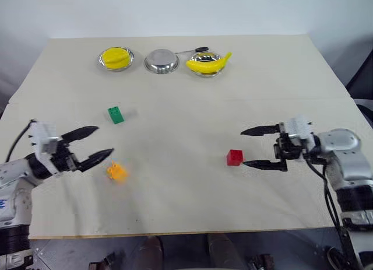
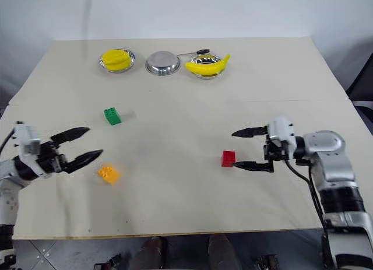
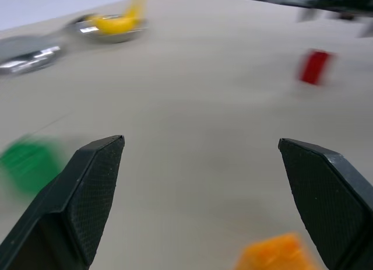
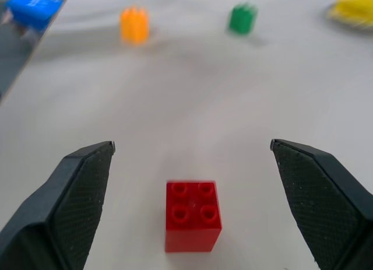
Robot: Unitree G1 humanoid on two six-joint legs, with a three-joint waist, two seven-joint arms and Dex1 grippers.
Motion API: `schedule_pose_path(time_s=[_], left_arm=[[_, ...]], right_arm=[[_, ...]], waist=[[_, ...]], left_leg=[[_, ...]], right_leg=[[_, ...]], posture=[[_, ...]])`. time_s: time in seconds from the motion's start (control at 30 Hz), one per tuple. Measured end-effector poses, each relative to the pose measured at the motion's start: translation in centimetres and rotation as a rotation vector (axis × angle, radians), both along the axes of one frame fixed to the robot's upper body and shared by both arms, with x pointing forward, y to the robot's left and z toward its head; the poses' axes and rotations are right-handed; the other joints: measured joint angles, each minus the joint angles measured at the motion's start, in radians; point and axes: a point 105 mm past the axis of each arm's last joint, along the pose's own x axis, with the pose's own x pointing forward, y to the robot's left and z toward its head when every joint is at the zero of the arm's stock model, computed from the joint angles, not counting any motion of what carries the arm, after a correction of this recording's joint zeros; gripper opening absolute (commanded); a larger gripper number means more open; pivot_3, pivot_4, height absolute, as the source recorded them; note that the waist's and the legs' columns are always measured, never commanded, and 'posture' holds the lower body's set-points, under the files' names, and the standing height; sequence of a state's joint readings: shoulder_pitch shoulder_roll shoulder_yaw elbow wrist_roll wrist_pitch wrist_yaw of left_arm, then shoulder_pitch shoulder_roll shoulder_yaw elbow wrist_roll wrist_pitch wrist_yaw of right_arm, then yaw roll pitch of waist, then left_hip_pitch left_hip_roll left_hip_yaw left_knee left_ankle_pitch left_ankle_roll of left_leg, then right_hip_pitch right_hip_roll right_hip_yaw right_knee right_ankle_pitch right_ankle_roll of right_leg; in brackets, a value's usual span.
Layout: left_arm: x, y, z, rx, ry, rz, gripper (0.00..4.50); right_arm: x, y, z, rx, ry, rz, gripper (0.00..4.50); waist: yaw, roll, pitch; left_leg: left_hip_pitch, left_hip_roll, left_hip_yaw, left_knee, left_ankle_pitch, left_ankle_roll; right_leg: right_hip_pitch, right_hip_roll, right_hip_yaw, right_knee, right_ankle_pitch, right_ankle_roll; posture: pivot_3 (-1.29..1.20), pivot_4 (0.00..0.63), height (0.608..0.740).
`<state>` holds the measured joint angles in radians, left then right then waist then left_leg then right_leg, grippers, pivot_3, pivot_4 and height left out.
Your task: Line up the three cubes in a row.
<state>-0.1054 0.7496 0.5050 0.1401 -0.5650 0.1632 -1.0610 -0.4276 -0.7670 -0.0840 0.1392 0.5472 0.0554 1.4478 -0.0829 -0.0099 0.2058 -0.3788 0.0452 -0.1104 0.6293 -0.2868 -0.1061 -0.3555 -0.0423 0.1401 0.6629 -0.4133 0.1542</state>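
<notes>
One pale table (image 1: 175, 182) carries everything, its near edge and both far corners in view. Two robot arms reach in over it from either side. Left gripper (image 1: 93, 144): fingers spread wide apart, nothing between them, hovering just beside the orange brick. Right gripper (image 1: 252, 147): fingers likewise wide apart and empty, with the red brick lying just off the tip of the nearer finger; the right wrist view shows that brick ahead of the open gap, touching neither finger.

Three steel bowls stand in a row along the far edge: left bowl (image 1: 105, 62) holding one yellow fruit (image 1: 115, 58), middle bowl (image 1: 161, 61) empty, right bowl (image 1: 205, 72) with one banana (image 1: 208, 64) across it. One thin dark-tipped item (image 1: 194, 50) lies behind the right bowl; too small to identify.

Three bricks counted, none in line: green brick (image 1: 115, 115) left of centre, orange brick (image 1: 116, 172) nearer and left, red brick (image 1: 235, 157) right of centre, well apart from the other two.

No legible writing or brand marks anywhere. Left wrist view is blurred; the orange brick is cut off at its edge.
</notes>
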Motion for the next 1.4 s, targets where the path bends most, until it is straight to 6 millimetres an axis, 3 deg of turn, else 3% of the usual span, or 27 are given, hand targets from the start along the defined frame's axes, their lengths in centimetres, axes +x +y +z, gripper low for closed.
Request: schedule_pose_path(time_s=[0.13, 0.3, 0.43, 0.53, 0.8, 0.93, 1.03, 1.17, 1.4], left_arm=[[-1.9, 4.7, -2.4, -0.076, 0.055, 0.236, 4.50], [-3.6, 7.1, -4.3, -0.119, 0.061, 0.394, 4.50], [-3.3, 5.9, -5.1, -0.143, 0.063, 0.380, 4.50], [-2.1, 4.6, -4.5, -0.128, 0.037, 0.345, 4.50], [7.1, -2.2, 1.1, 0.012, -0.015, 0.096, 4.50], [11.3, -4.2, 1.1, 0.107, 0.052, 0.026, 4.50], [13.3, -4.9, 0.6, 0.161, 0.079, 0.037, 4.50], [14.6, -5.8, 0.4, 0.160, 0.105, 0.044, 4.50], [14.4, -5.3, -1.1, 0.167, 0.158, 0.054, 4.50]], right_arm=[[-2.1, -0.9, -0.6, 0.053, 0.068, -0.083, 4.49], [-2.9, 0.1, 0.4, 0.149, -0.024, -0.164, 4.49], [-3.1, 0.4, 0.6, 0.166, -0.049, -0.198, 4.49], [-3.2, 0.2, 0.1, 0.157, -0.034, -0.212, 4.49], [-3.2, -0.1, 0.2, 0.118, -0.014, -0.206, 4.49], [-3.2, 0.0, 0.4, 0.110, -0.012, -0.194, 4.49], [-3.1, 0.1, 0.4, 0.110, -0.002, -0.200, 4.49], [-3.7, 0.4, 0.6, 0.110, -0.008, -0.212, 4.49], [-4.8, -0.1, -0.1, 0.118, 0.008, -0.278, 4.49]], waist=[[0.006, 0.000, 0.000], [0.016, -0.001, 0.000], [0.036, -0.003, -0.001], [0.056, -0.004, -0.001], [0.066, -0.004, -0.001], [0.051, -0.004, -0.001], [0.034, -0.004, -0.001], [0.027, -0.004, -0.001], [0.029, -0.004, -0.001]], left_leg=[[0.000, 0.000, 0.000, 0.000, -0.002, 0.002], [0.000, 0.000, 0.000, 0.000, -0.001, 0.002], [0.000, 0.000, 0.000, 0.000, -0.001, 0.002], [0.000, 0.000, 0.000, 0.001, -0.001, 0.001], [0.000, -0.001, 0.000, 0.001, 0.000, 0.000], [-0.001, -0.002, 0.001, 0.001, 0.001, -0.002], [-0.003, -0.001, 0.002, 0.001, 0.000, -0.001], [-0.007, -0.001, 0.001, 0.002, 0.001, -0.001], [-0.008, -0.002, 0.000, 0.004, 0.001, -0.001]], right_leg=[[0.000, 0.000, 0.000, 0.000, 0.000, 0.000], [0.000, 0.000, 0.000, 0.000, 0.000, 0.000], [0.000, 0.000, 0.000, 0.000, 0.000, 0.000], [0.000, 0.000, 0.000, 0.000, 0.001, 0.000], [0.000, 0.001, 0.000, 0.000, 0.002, 0.001], [-0.001, 0.001, -0.001, -0.001, 0.002, 0.001], [-0.004, 0.001, -0.001, 0.000, 0.002, 0.001], [-0.007, 0.000, -0.003, 0.000, 0.002, 0.001], [-0.007, -0.001, -0.008, 0.002, 0.002, 0.001]], posture=[[0.00, 0.150, 0.740], [0.00, 0.150, 0.740], [0.00, 0.150, 0.740], [0.00, 0.150, 0.740], [0.00, 0.150, 0.740], [0.00, 0.150, 0.740], [0.00, 0.150, 0.740], [0.00, 0.150, 0.740], [0.00, 0.150, 0.740]])
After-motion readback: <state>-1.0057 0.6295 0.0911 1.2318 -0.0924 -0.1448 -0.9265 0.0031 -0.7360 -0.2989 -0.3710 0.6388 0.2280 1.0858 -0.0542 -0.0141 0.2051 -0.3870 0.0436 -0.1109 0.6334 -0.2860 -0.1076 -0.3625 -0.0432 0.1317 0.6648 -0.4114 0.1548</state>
